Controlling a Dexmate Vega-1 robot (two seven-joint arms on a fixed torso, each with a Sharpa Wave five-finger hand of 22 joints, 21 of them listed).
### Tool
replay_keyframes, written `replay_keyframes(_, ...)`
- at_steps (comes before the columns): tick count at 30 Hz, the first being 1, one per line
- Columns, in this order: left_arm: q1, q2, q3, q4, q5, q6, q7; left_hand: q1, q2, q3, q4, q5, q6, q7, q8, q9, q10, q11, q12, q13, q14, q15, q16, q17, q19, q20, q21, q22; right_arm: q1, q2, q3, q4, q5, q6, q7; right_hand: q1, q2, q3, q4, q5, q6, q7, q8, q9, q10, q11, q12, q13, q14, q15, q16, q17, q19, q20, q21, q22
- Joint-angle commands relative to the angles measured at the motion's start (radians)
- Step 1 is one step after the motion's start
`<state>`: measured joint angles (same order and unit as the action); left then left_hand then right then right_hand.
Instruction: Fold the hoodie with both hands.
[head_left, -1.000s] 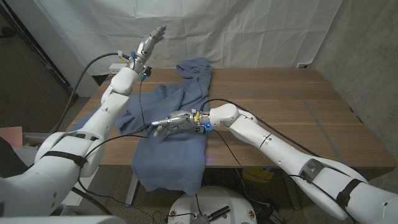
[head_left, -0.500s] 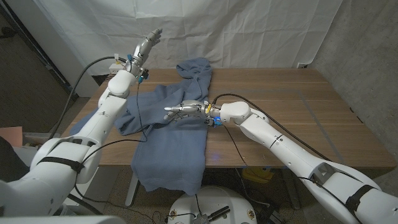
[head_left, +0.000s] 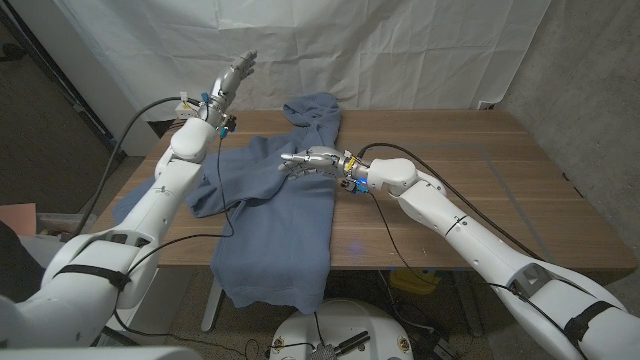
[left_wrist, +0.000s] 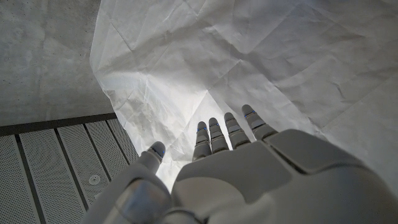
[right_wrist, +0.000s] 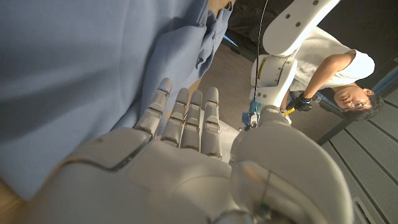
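Head view: blue hoodie (head_left: 275, 205) spread across left half of wooden bench (head_left: 470, 180), hood end toward far edge, bottom hem draped over near edge and hanging below it; one sleeve bunched out toward robot's left. Cloth rumpled, folds around mid-body. Right hand (head_left: 305, 160) over upper mid-section of hoodie, fingers extended and together, pointing toward robot's left, nothing gripped; contact with cloth not resolvable from here. Right wrist view: right hand (right_wrist: 180, 124) with straight fingers (right_wrist: 194, 118) reaching over blue fabric (right_wrist: 81, 68), palm side in view, released, no cloth pinched. In same view, white left arm (right_wrist: 280, 50) beyond hoodie edge, and a person (right_wrist: 336, 81) in light shirt leaning in behind it. Head view: left hand (head_left: 232, 75) raised well above bench past far-left corner, against white backdrop sheet (head_left: 400, 50), fingers straight, holding nothing, well apart from hoodie. Left wrist view: left hand (left_wrist: 236, 162) open, fingers (left_wrist: 214, 134) spread slightly toward crumpled white sheet (left_wrist: 261, 56); grey wall (left_wrist: 43, 56) and perforated panels (left_wrist: 56, 162) to one side. Black cables (head_left: 225, 170) trailing from left wrist down across hoodie sleeve; further cable looped on bench by right forearm (head_left: 450, 215).
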<state>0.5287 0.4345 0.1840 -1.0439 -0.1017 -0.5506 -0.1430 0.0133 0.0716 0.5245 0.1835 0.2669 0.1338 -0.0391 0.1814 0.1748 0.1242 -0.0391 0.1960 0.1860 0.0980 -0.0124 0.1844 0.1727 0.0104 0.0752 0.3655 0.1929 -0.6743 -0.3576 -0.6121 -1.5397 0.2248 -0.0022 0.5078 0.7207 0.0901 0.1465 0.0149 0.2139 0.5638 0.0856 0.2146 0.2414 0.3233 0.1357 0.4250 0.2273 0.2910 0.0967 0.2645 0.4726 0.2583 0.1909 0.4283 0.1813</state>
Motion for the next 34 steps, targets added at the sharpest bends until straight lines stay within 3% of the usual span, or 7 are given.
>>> replay_keyframes(1, 0.039, 0.009, -0.016, -0.04, -0.031, 0.035, -0.015, 0.0, 0.096, 0.007, 0.0, -0.002, -0.002, 0.002, 0.002, 0.003, -0.005, 0.0, 0.001, 0.0, -0.004, 0.004, -0.004, 0.0, 0.003, 0.004, -0.007, 0.002, 0.015, 0.006, 0.06, 0.055, 0.019, 0.061, -0.054, 0.003, 0.004, 0.003, -0.005, -0.001, -0.011, -0.007, -0.004, 0.002, -0.01, -0.001, -0.006, -0.001, -0.004, 0.001, -0.004, -0.003, -0.001, -0.008, -0.003, 0.003)
replay_keyframes(19, 0.029, 0.005, -0.017, 0.0, -0.055, 0.017, -0.051, 0.0, 0.095, 0.007, 0.0, -0.003, -0.005, 0.002, 0.001, 0.003, -0.007, 0.002, 0.001, 0.0, -0.006, 0.006, -0.004, 0.0, 0.002, 0.004, -0.009, 0.003, 0.057, 0.036, 0.129, 0.182, 0.046, 0.165, -0.102, 0.002, 0.007, 0.007, -0.01, -0.004, -0.014, -0.011, -0.006, -0.003, -0.007, -0.003, -0.012, -0.004, -0.006, 0.0, -0.01, -0.012, -0.001, -0.01, -0.008, 0.002)
replay_keyframes(28, 0.06, 0.017, -0.021, -0.042, -0.053, 0.054, -0.046, -0.001, 0.095, 0.007, 0.0, -0.003, -0.005, 0.002, 0.001, 0.003, -0.007, 0.0, 0.001, 0.0, -0.007, 0.007, -0.004, 0.0, 0.002, 0.004, -0.009, 0.003, 0.075, 0.048, 0.176, 0.237, 0.07, 0.207, -0.128, 0.0, 0.009, 0.008, -0.012, -0.006, -0.008, -0.009, -0.003, -0.005, -0.002, -0.002, -0.015, -0.005, -0.003, -0.001, -0.012, -0.018, -0.001, -0.01, -0.011, 0.002)
replay_keyframes(34, 0.082, 0.029, -0.027, -0.09, -0.039, 0.086, -0.023, -0.001, 0.095, 0.007, 0.0, -0.003, -0.005, 0.002, 0.002, 0.003, -0.007, 0.001, 0.001, 0.0, -0.007, 0.006, -0.004, 0.0, 0.002, 0.004, -0.01, 0.003, 0.064, 0.028, 0.207, 0.21, 0.033, 0.251, -0.213, -0.003, 0.009, 0.008, -0.012, -0.007, -0.006, -0.01, -0.003, -0.006, -0.001, -0.002, -0.016, -0.005, -0.005, -0.001, -0.014, -0.02, -0.003, -0.01, -0.013, 0.002)
